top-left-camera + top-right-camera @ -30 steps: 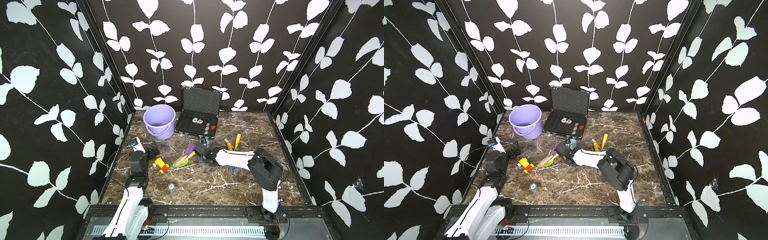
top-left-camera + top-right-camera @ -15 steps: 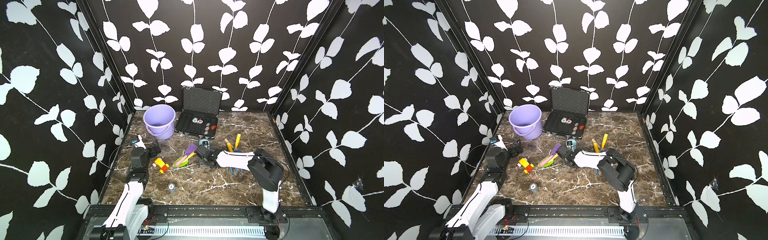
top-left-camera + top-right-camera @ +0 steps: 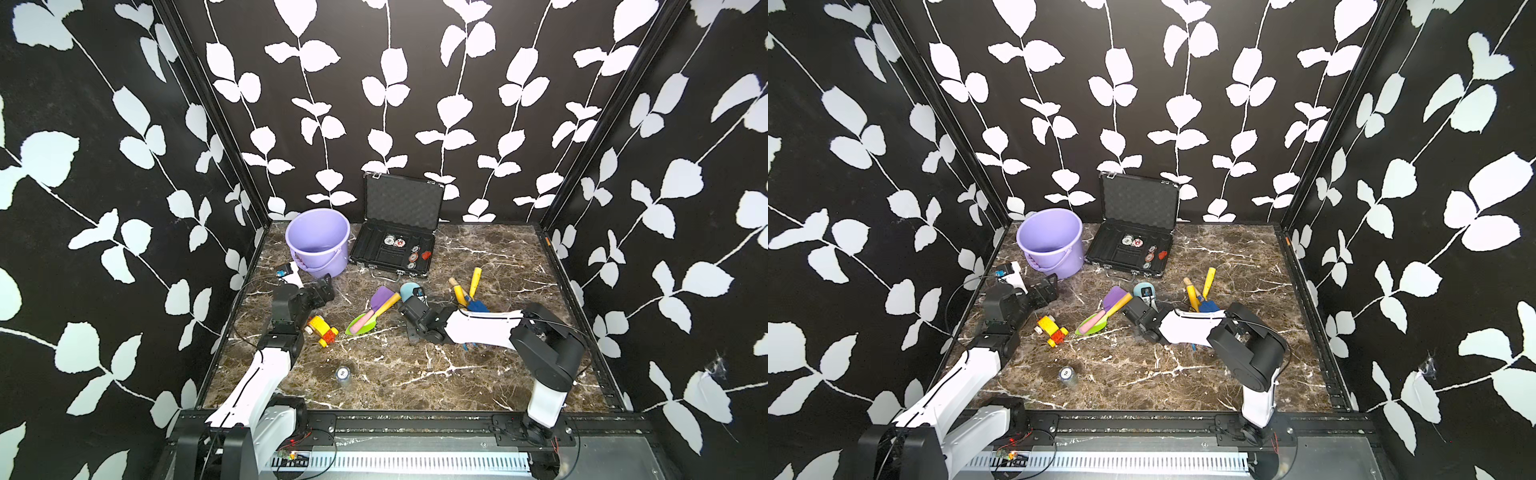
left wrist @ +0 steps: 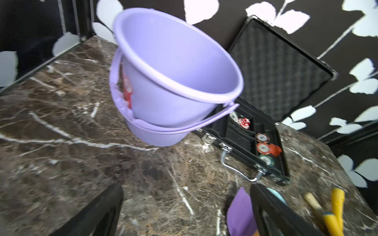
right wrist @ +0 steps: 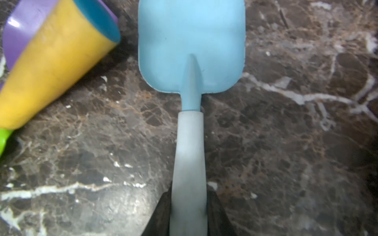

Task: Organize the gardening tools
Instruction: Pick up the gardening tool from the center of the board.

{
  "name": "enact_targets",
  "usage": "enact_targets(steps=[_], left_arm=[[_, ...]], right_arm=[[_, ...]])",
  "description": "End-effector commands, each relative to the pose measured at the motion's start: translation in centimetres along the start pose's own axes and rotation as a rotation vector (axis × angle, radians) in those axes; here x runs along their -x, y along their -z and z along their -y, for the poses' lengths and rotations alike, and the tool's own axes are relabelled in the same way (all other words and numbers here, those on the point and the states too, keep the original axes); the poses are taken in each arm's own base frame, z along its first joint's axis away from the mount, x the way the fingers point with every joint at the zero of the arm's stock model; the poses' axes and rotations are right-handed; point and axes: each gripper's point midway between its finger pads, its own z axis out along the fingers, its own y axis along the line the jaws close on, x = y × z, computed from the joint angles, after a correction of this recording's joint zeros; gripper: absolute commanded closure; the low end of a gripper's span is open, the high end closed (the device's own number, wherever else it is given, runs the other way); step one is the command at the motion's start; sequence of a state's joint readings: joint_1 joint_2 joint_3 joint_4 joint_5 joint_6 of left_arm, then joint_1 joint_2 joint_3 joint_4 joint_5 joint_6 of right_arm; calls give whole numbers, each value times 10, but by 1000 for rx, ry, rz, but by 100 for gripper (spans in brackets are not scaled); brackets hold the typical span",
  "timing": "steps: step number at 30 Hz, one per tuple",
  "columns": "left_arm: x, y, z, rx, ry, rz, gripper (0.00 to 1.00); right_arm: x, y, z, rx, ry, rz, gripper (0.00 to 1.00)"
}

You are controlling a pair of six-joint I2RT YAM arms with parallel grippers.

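Observation:
My right gripper [image 5: 189, 206] is shut on the pale handle of a light-blue trowel [image 5: 191, 47] that lies on the marble; in both top views its head [image 3: 409, 288] [image 3: 1144, 289] shows just past the gripper [image 3: 410, 307]. Beside it lie a purple scoop [image 3: 381, 297] with a pink handle and a green scoop [image 3: 360, 325] with a yellow handle. Two yellow-handled blue tools [image 3: 468, 293] lie behind my right forearm. My left gripper [image 3: 324, 286] [image 4: 184, 214] stands open and empty, near the lilac bucket [image 3: 318, 241] [image 4: 173, 71].
An open black case [image 3: 395, 249] [image 4: 266, 132] of round discs stands at the back beside the bucket. A yellow-and-red toy vehicle [image 3: 322, 328] sits by my left arm. A small round jar [image 3: 343, 374] stands toward the front.
My right gripper has closed on the light-blue trowel's handle. My left gripper has shifted a little toward the bucket, still open.

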State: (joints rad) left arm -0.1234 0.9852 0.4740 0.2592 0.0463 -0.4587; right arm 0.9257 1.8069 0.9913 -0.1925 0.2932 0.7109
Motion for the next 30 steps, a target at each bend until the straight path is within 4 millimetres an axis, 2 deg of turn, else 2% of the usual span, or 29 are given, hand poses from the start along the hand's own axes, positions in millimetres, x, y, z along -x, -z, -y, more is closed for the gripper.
enact_targets(steps=[1, 5, 9, 13, 19, 25, 26, 30], left_arm=[[6, -2, 24, -61, -44, -25, 1], [-1, -7, 50, -149, -67, -82, 1], [-8, -10, 77, -234, -106, -147, 1], [-19, -11, 103, -302, -173, -234, 1], [-40, -16, 137, -413, -232, -339, 1], [-55, -22, 153, -488, -242, -416, 3], [-58, -22, 154, -501, -242, -426, 4], [-63, -21, 164, -569, -240, -451, 8]], right_arm=[[0, 10, 10, -17, 33, 32, 100], [0, 17, 11, 16, 53, 87, 100], [6, 28, 4, 79, 91, 171, 100], [10, 39, -15, 125, 192, 255, 100], [23, 61, -40, 76, 333, 385, 100], [28, 75, -60, 96, 399, 465, 100], [32, 84, -62, 116, 397, 492, 100], [34, 95, -70, 178, 412, 533, 100]])
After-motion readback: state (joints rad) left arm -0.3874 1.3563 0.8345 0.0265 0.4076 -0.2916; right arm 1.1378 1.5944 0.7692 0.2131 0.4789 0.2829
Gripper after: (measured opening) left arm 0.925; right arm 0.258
